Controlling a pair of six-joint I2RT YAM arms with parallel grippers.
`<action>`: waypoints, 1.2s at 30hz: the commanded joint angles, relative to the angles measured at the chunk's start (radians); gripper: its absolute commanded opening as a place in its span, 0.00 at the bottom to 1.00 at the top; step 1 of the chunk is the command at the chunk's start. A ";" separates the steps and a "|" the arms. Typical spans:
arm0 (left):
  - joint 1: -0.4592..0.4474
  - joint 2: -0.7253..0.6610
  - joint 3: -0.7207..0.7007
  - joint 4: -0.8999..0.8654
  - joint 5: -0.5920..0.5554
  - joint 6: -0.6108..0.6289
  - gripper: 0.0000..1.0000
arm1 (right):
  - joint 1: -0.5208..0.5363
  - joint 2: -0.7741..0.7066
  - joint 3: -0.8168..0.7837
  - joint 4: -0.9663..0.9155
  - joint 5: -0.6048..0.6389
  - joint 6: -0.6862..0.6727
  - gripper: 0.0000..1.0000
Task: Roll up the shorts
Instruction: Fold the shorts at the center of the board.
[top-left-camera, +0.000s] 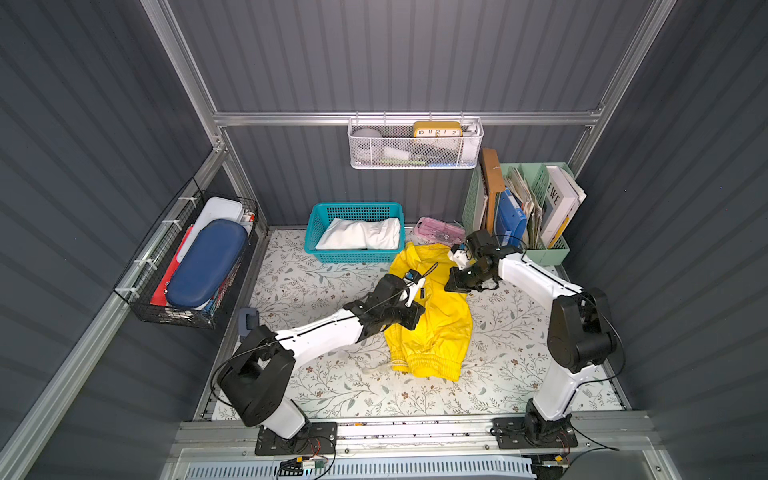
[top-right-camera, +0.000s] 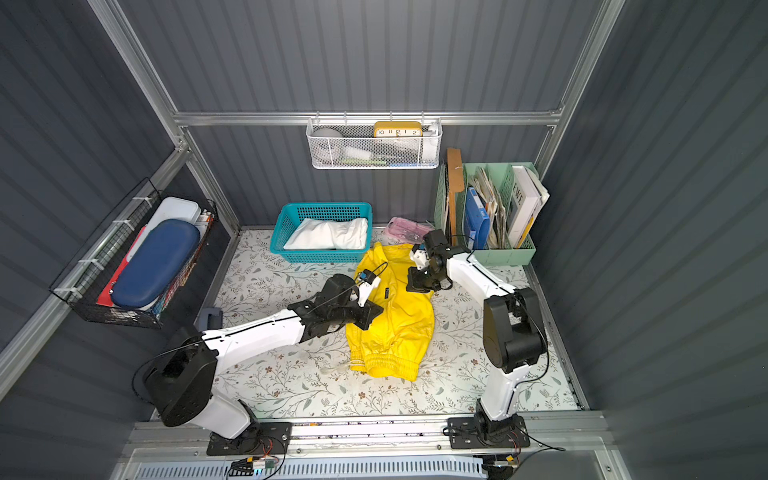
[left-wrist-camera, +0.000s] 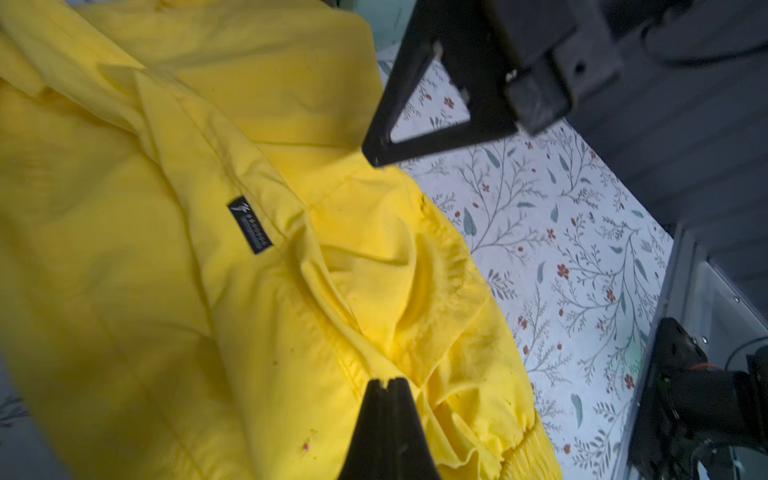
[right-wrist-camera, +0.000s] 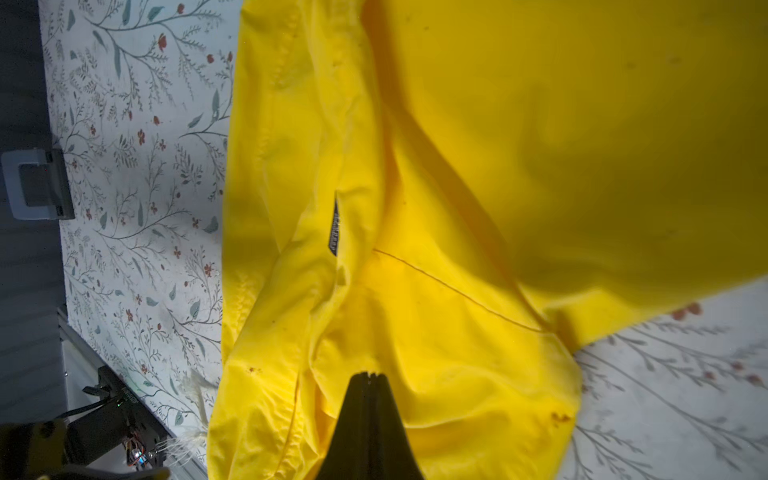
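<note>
At centre of the floral mat (top-left-camera: 332, 374), yellow shorts (top-left-camera: 440, 316) lie spread flat, waistband nearest; rolling not begun. Far, left of centre, white shorts (top-left-camera: 361, 235) sit bundled in the teal basket (top-left-camera: 353, 206). Left gripper (left-wrist-camera: 388, 384) and right gripper (right-wrist-camera: 368, 376) hang over the yellow cloth, jaws together, no cloth visibly caught.

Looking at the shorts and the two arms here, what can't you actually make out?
Yellow shorts: one side edge, in both top views, covered by the left arm.
White shorts: lower folds, in both top views, behind the teal basket wall.
Black label: print blurred, left wrist view.
Left gripper, right gripper: shut, but their own tips hide whether cloth is pinched.
</note>
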 joint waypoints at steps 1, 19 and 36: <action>0.029 -0.010 -0.059 -0.032 -0.091 -0.036 0.00 | 0.009 0.073 0.012 0.010 -0.016 0.061 0.00; 0.182 0.188 -0.174 0.004 -0.036 -0.136 0.00 | 0.093 0.289 0.219 0.007 -0.062 0.118 0.00; 0.185 0.231 -0.197 0.060 0.043 -0.141 0.00 | 0.176 0.454 0.346 0.026 -0.120 0.162 0.00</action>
